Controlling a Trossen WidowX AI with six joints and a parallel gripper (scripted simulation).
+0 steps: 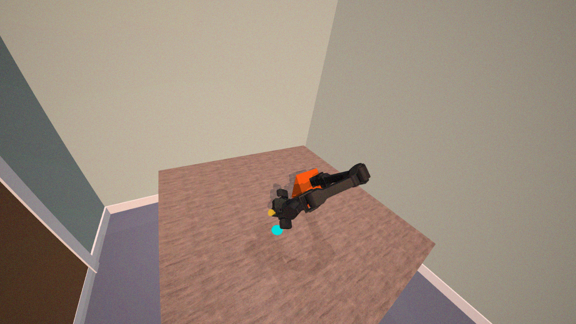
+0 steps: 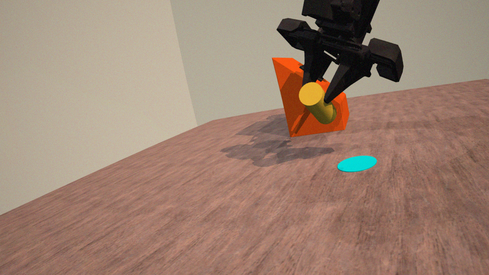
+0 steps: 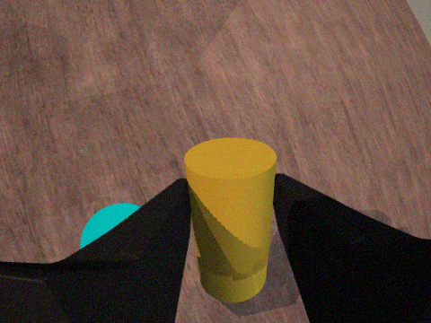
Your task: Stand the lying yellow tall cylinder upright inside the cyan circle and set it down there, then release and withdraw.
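While the yellow tall cylinder [image 2: 317,103] is carried above the wooden table [image 2: 170,212], it is clamped between the two dark fingers of the gripper [image 2: 323,97], which is clenched on it. In the exterior view the cylinder is seen tilted, neither lying flat nor upright: its round end face is turned toward the near left and slightly up, and its body slopes down and away to the right. The fingers come down from above and pinch the body just behind that end face. The cylinder is held clear of the table.

Further right and lower in the same view, the cyan circle [image 2: 357,163] lies flat on the table, nearer than the cylinder and apart from it. Behind the cylinder an orange block [image 2: 293,102] is seen standing on the table.

In the wrist view the cylinder [image 3: 232,215] is shown lengthwise between the fingers, and only a part of the circle [image 3: 107,222] shows past the left finger; the orange block is not seen there. In the top view only a small yellow tip [image 1: 271,212] shows at the gripper's left, with the circle [image 1: 276,230] just near of it.
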